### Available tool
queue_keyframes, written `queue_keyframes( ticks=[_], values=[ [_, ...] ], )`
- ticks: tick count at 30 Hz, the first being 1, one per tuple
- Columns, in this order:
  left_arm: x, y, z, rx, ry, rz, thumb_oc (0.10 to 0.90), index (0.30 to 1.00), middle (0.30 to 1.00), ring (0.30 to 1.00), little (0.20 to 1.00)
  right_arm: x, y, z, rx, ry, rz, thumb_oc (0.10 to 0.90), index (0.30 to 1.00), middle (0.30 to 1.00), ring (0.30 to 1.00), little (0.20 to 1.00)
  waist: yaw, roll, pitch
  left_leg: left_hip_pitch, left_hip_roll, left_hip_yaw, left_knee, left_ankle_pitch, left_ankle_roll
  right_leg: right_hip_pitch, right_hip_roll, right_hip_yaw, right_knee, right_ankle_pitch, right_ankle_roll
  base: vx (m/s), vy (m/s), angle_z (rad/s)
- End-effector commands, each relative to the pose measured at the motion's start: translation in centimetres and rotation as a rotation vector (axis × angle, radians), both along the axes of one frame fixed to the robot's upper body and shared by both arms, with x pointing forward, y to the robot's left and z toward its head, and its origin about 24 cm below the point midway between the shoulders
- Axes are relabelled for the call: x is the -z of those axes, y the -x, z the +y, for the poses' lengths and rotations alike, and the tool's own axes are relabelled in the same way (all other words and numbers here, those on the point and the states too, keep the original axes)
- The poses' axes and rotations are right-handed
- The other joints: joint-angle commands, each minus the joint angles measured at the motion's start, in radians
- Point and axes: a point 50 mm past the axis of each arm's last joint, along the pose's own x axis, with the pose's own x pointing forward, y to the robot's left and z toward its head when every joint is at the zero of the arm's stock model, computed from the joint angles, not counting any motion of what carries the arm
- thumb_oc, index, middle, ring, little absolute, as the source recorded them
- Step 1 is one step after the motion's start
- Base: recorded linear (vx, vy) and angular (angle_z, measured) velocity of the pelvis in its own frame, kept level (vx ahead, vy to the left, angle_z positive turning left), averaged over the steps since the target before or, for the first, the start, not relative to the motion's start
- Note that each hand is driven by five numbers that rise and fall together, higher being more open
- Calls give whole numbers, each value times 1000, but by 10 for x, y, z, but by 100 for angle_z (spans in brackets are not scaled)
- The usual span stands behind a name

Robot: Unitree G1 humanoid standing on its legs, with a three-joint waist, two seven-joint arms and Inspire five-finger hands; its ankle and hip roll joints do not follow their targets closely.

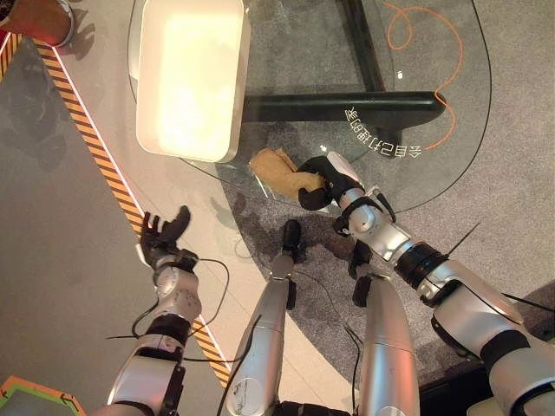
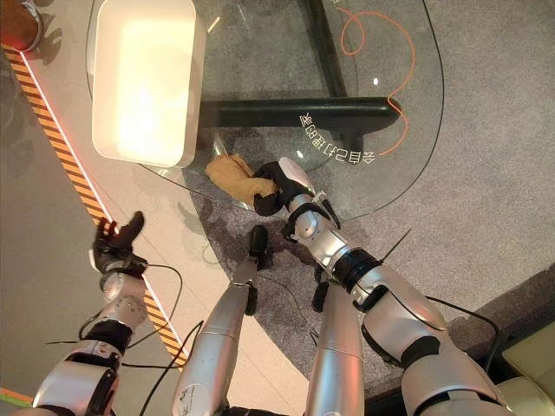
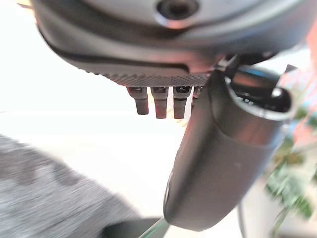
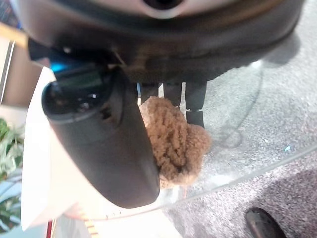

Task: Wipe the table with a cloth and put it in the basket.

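**Right hand on the cloth at the table's near edge**

Looking down through the left eye view, you see a round glass table (image 1: 451, 130) with a white basket (image 1: 186, 78) standing on its left part. Your right hand (image 1: 325, 182) is raised over the table's near rim, fingers curled over a tan cloth (image 1: 277, 166), which hangs above the glass just beside the basket's near corner. Your left hand (image 1: 165, 234) hangs off the table over the floor, near a striped orange-and-black line (image 1: 95, 143), fingers spread and holding nothing.

From the right eye view, the same layout shows: cloth (image 2: 232, 173) under the right hand (image 2: 282, 184), basket (image 2: 143, 82) just beyond.

Along the left wrist view, the left hand (image 3: 218, 148) has straight fingers with nothing between them.

Along the right wrist view, the right hand (image 4: 106, 144) has thumb and fingers closed around the bunched cloth (image 4: 173, 141) above the glass.
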Motion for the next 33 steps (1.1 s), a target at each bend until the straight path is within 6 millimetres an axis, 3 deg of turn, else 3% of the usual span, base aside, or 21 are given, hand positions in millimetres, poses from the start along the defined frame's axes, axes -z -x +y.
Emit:
queue_keyframes(
  ticks=[1, 5, 11, 13, 18, 24, 33],
  values=[
    [-31, 13, 47, -274, -67, -98, 800, 900, 900, 900, 900, -59, 5, 32, -84, -277, -246, 100, 300, 300, 300, 200, -6, -7, -17, 19, -63, 58, 61, -85, 49, 53, 36, -38, -102, 9, 14, 0, 0, 0],
    [-59, 12, 51, -319, -167, -186, 800, 900, 900, 900, 900, -64, 10, 26, -66, -346, -289, 100, 300, 300, 300, 200, -12, -19, -17, 28, -59, 56, 61, -87, 47, 70, 38, -34, -109, 9, 16, 0, 0, 0],
    [-121, 8, 36, -318, -356, -422, 800, 900, 900, 900, 900, -68, 23, 12, -48, -458, -365, 100, 300, 300, 300, 200, -19, -37, -17, 40, -63, 41, 55, -95, 51, 92, 40, -29, -122, 9, 24, -7, -35, 0],
    [-133, 9, 26, -284, -404, -491, 800, 900, 900, 900, 900, -66, 29, 10, -53, -483, -383, 100, 300, 300, 300, 200, -21, -41, -17, 47, -65, 38, 50, -98, 53, 101, 42, -27, -128, 9, 26, -3, -31, 0],
    [-176, 8, -25, -31, -506, -757, 800, 900, 900, 900, 900, -75, 47, 8, -110, -561, -475, 100, 300, 300, 300, 200, -31, -62, -17, 51, -68, 38, 48, -105, 61, 113, 50, -28, -135, 10, 33, -10, -46, -1],
    [-198, 7, -70, 256, -619, -877, 800, 900, 900, 900, 900, -91, 63, 11, -182, -598, -565, 100, 300, 300, 300, 200, -52, -77, -17, 48, -68, 41, 53, -107, 68, 113, 64, -18, -133, 17, 41, -15, -23, 0],
    [-218, -3, -108, 498, -590, -1001, 800, 900, 900, 900, 900, -116, 78, 11, -270, -642, -676, 100, 300, 300, 300, 200, -96, -88, -17, 56, -61, 64, 58, -110, 70, 124, 71, -1, -140, 25, 51, -7, 25, -1]
  ],
)
